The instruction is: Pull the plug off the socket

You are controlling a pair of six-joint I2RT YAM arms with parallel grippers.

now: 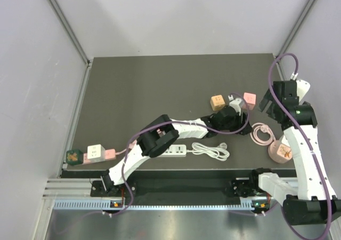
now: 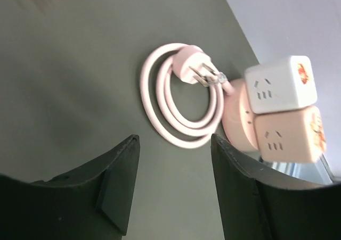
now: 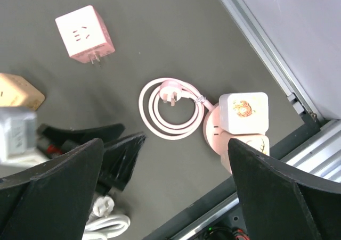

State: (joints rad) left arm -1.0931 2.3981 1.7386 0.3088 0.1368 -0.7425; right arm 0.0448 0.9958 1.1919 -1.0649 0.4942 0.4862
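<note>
A round pink socket (image 2: 236, 124) lies near the table's front right edge with two cube plugs on it, a white one (image 2: 279, 84) and a peach one (image 2: 288, 134). Its pink cable (image 2: 160, 109) is coiled beside it, ending in a loose pink plug (image 2: 192, 69). My left gripper (image 2: 173, 139) hangs open over bare table just short of the coil, nothing between its fingers. My right gripper (image 3: 165, 142) is open and high above the same socket (image 3: 212, 127). In the top view the socket (image 1: 281, 151) is below the right gripper (image 1: 266, 105) and right of the left gripper (image 1: 245, 124).
A pink cube adapter (image 3: 84, 33) and an orange cube (image 3: 16, 92) lie behind the left gripper. A white power strip (image 1: 173, 150) with its white cable (image 1: 211, 151) lies near the front. Another strip with cubes (image 1: 95, 153) is at the left edge.
</note>
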